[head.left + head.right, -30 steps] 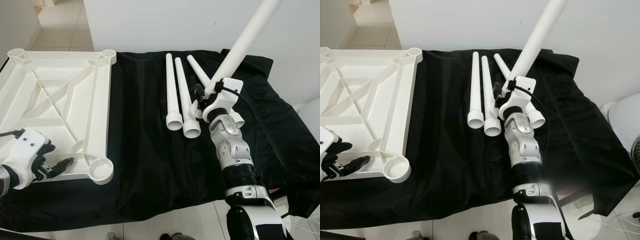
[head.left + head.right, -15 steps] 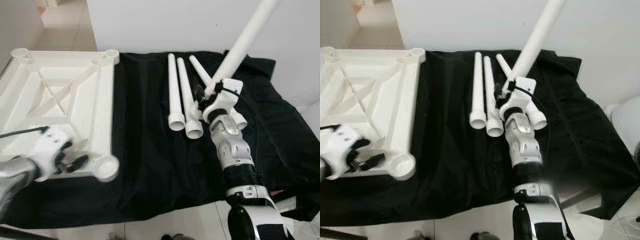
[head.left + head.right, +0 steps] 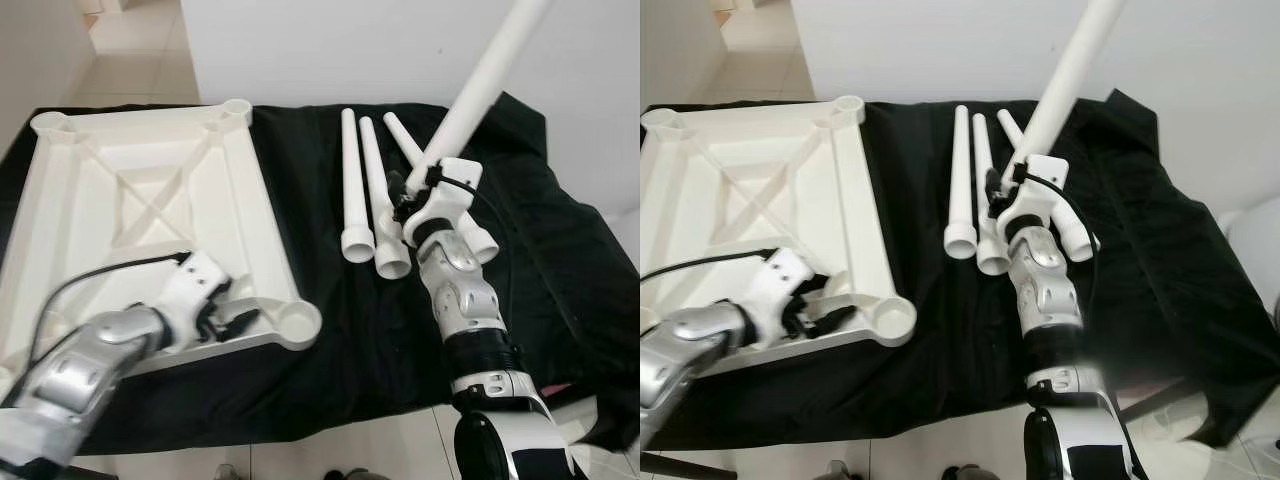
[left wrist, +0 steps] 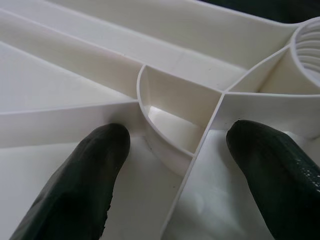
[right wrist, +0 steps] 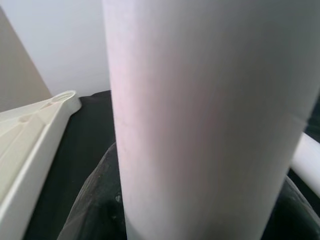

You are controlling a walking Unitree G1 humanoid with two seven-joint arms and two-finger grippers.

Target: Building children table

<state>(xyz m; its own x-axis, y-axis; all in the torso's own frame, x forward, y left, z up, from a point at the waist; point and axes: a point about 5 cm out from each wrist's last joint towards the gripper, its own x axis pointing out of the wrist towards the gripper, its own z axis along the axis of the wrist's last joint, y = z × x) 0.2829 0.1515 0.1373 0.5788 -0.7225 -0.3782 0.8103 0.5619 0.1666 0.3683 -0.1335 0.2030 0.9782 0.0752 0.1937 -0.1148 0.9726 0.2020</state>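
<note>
My left gripper (image 3: 235, 322) sits in the lower left of the frame, its two black fingers (image 4: 75, 195) spread apart over the inside of the white plastic tabletop turned upside down (image 3: 110, 215). The wrist view shows the tips straddling a curved rib just beside the round leg socket (image 3: 297, 320) at the near corner; whether the pads press on the plastic I cannot tell. Nothing is pinched between them.

My right gripper (image 3: 415, 190), in the centre right of the frame, is clamped on a long white plastic table leg (image 3: 487, 75), which rises at a slant toward the upper right corner against the white wall (image 3: 330, 45). The right wrist view shows this tube close up between my fingers.

The tabletop lies across the left half of the black cloth (image 3: 330, 300). Three more white tapered legs (image 3: 352, 190) lie side by side on the cloth in the upper middle, their wide open ends toward me, just beside my right wrist.
</note>
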